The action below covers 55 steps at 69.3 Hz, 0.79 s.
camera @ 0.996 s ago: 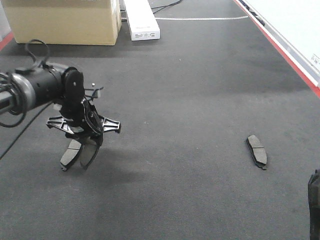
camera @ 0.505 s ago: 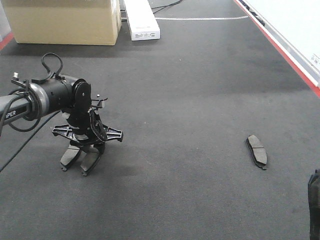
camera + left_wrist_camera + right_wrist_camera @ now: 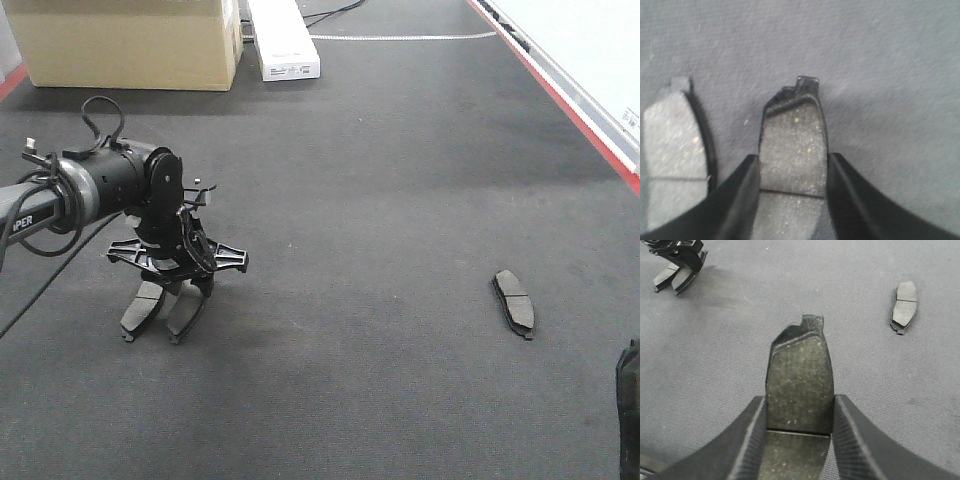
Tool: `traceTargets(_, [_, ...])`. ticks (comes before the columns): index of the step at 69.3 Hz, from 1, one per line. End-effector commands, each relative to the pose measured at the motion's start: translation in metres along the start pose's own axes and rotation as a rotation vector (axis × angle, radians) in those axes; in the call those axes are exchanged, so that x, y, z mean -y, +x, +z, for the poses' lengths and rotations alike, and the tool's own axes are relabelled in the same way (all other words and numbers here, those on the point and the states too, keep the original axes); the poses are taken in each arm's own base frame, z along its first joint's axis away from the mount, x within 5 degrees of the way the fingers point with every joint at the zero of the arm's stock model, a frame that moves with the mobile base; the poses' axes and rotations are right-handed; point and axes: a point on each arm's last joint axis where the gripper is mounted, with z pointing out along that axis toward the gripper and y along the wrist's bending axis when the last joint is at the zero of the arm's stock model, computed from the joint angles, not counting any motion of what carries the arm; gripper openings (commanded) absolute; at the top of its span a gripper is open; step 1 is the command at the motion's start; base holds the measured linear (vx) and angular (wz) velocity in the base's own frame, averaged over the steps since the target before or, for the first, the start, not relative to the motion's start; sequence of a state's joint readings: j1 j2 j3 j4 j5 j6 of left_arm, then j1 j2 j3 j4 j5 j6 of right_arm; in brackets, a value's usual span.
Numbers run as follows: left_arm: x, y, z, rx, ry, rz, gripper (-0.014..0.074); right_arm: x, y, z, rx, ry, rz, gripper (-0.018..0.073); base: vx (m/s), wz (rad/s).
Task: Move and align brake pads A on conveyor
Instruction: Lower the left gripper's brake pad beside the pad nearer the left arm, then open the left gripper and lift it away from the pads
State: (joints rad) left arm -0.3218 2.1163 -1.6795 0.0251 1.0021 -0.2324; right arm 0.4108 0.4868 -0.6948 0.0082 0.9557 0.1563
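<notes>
Dark textured conveyor (image 3: pixel 380 180) fills the scene, a red edge strip (image 3: pixel 560 95) along its right side. On it, at the left, one brake pad (image 3: pixel 141 306) lies flat; just beside it the left gripper (image 3: pixel 186 300) pinches a second pad (image 3: pixel 792 150) by its long edges. The right gripper (image 3: pixel 797 440) likewise clamps a third pad (image 3: pixel 800 385). A fourth pad (image 3: pixel 514 300) lies well apart, toward the right. Far off stand a cardboard box (image 3: pixel 125 40) and a white box (image 3: pixel 283 40).
</notes>
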Motion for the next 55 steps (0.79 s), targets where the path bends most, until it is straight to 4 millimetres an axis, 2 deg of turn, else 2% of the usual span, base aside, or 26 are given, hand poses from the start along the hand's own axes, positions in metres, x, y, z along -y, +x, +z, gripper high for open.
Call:
traceTargets(1, [-0.002,-0.008,-0.035,0.090,0.021,-0.011,0.0452,-0.002,-0.014,-0.005,0.103,-0.009,-0.006,-0.0012,0.00,0.00])
traceTargets(11, [-0.002,-0.006,-0.038,0.076,0.016,0.005,0.0542,-0.002,-0.014,-0.005,0.103,-0.009,-0.006,-0.0012,0.00,0.00])
traceTargets(23, [-0.003,-0.004,-0.061,0.116,0.016,0.081,0.0540,-0.002,-0.014,-0.005,0.103,-0.009,-0.006,-0.0012,0.00,0.00])
traceTargets(35, [-0.009,0.001,-0.105,0.209,-0.015,0.148,0.0533,-0.002,-0.014,-0.005,0.103,-0.009,-0.006,-0.0012,0.00,0.00])
traceTargets(55, [-0.020,0.027,-0.197,0.417,-0.025,0.149,0.0524,-0.002,-0.014,-0.005,0.103,-0.009,-0.006,-0.0012,0.00,0.00])
